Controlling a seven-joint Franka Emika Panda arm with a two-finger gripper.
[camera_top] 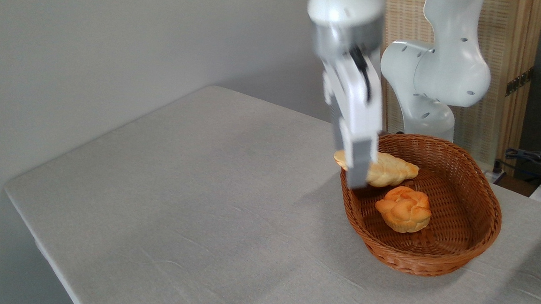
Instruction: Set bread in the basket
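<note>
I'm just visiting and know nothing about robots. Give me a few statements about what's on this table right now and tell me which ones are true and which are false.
1. The round orange bun lies inside the wicker basket. True.
2. The gripper is holding the bun. False: it is raised above the basket's left rim, and the bun lies apart from it on the basket floor.
3. A pale braided loaf rests at the basket's far left rim. True.
4. The basket sits in the middle of the table. False: it is by the table's right side.
5. The basket is tipped over. False: it stands upright.
</note>
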